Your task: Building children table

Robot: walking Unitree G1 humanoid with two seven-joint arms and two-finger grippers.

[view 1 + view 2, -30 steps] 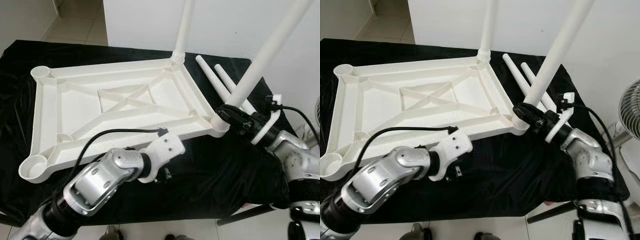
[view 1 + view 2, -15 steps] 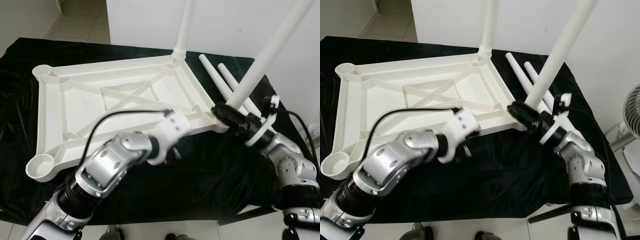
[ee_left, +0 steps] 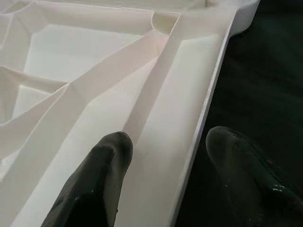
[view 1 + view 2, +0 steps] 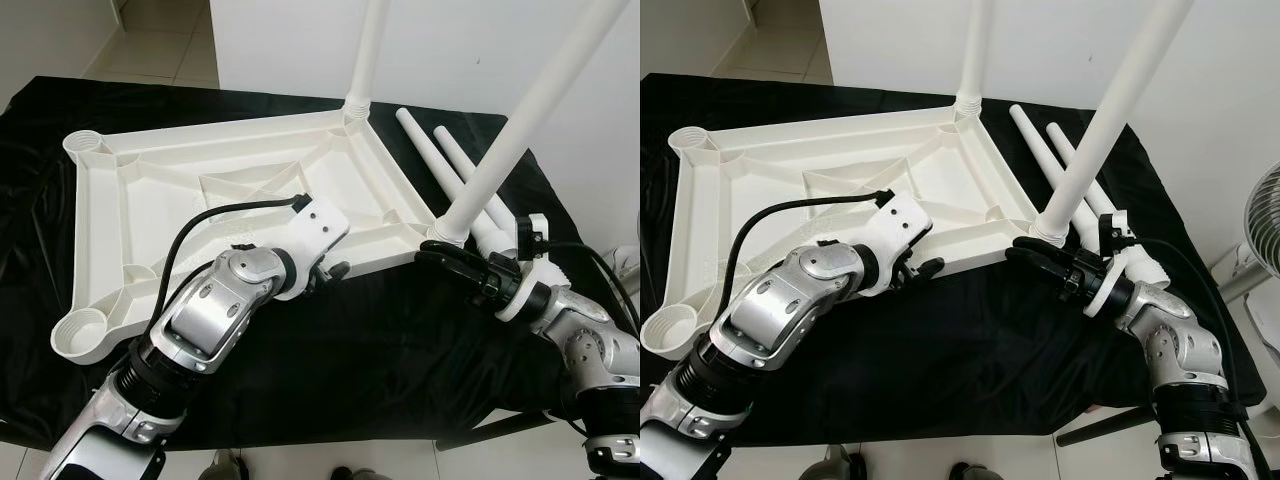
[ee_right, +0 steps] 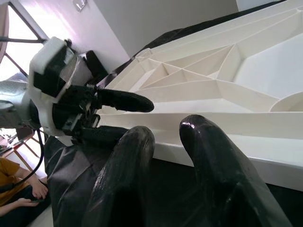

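The right gripper's (image 5: 165, 156) two glossy black fingers (image 5: 125, 184) fill the foreground, a narrow gap between them, nothing held. Just beyond their tips runs the near edge of the white ribbed plastic tabletop (image 5: 246, 85), lying underside up on crumpled black cloth (image 5: 71, 184). Farther along that same edge, the left gripper (image 5: 111, 118) straddles the rim, one finger above the tabletop, one outside it over the cloth. Past the cloth sits a person in an orange top (image 5: 12, 179).
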